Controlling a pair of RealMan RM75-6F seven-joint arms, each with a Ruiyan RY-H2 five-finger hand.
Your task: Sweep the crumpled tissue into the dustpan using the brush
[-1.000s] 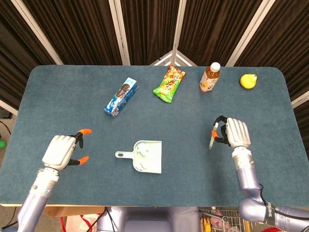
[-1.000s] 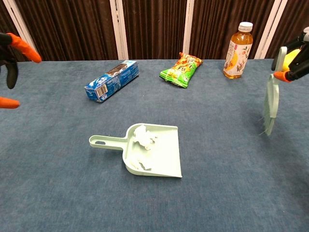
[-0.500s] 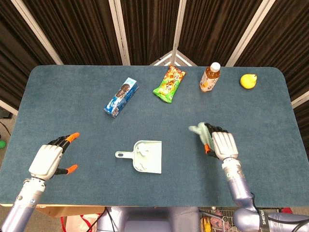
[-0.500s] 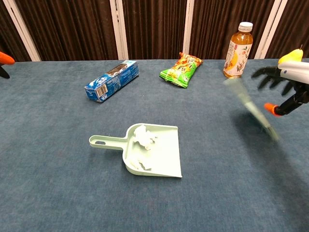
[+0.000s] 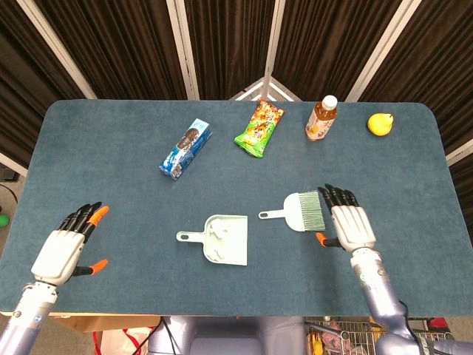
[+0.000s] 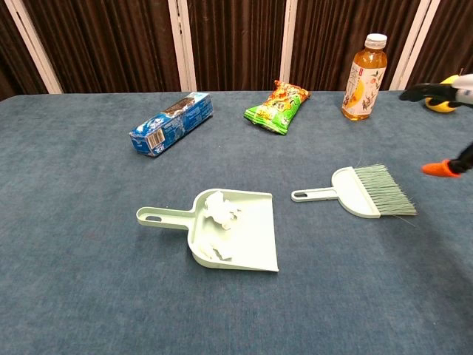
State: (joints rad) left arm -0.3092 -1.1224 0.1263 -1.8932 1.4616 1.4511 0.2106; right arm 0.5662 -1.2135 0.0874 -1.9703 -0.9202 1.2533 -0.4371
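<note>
The pale green dustpan [image 5: 230, 244] [image 6: 251, 240] lies at the table's front middle, handle pointing left. White crumpled tissue [image 6: 219, 210] [image 5: 218, 231] sits inside it near the handle end. The pale green brush [image 5: 299, 211] [image 6: 366, 194] lies flat on the table right of the dustpan, bristles to the right. My right hand [image 5: 349, 225] [image 6: 448, 167] is just right of the bristles, fingers spread, holding nothing. At the front left my left hand [image 5: 63, 249] is also open and empty; the chest view does not show it.
A blue biscuit pack [image 5: 185, 149], a green snack bag [image 5: 260, 128], a tea bottle [image 5: 321, 118] and a yellow pear [image 5: 380, 123] stand along the back of the blue table [image 5: 111, 185]. Dark curtains hang behind.
My right hand let go of the brush, which dropped flat onto the table, and spread its fingers. My left hand drew back towards the front left edge and out of the chest view.
</note>
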